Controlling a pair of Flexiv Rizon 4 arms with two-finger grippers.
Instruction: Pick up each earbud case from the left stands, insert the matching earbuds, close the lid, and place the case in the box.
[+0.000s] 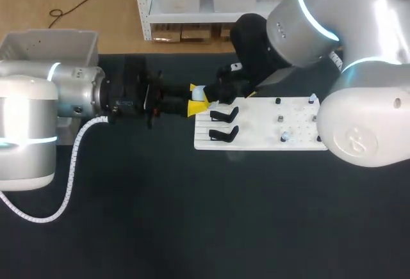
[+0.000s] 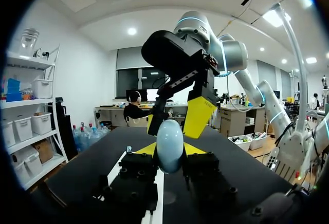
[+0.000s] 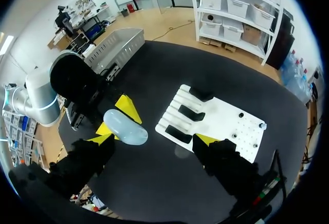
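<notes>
My left gripper (image 1: 197, 100) is shut on a pale blue, egg-shaped earbud case (image 1: 199, 91), held in the air just off the white stand board's (image 1: 256, 139) left end. In the left wrist view the case (image 2: 169, 145) stands upright between the yellow tips, and its lid looks closed. My right gripper (image 3: 155, 138) hangs wide open above it. The case (image 3: 125, 127) lies between the right gripper's fingers, nearer one of them, and touches neither. On the board, three black stands (image 1: 224, 134) carry no case. Small pegs (image 1: 285, 137) dot the board's right part.
A grey box (image 1: 51, 46) stands at the table's far left, behind my left arm. The board occupies the middle right. The bulky right arm (image 1: 359, 100) hides the table's right side. The dark table (image 1: 192, 215) in front of the board is bare.
</notes>
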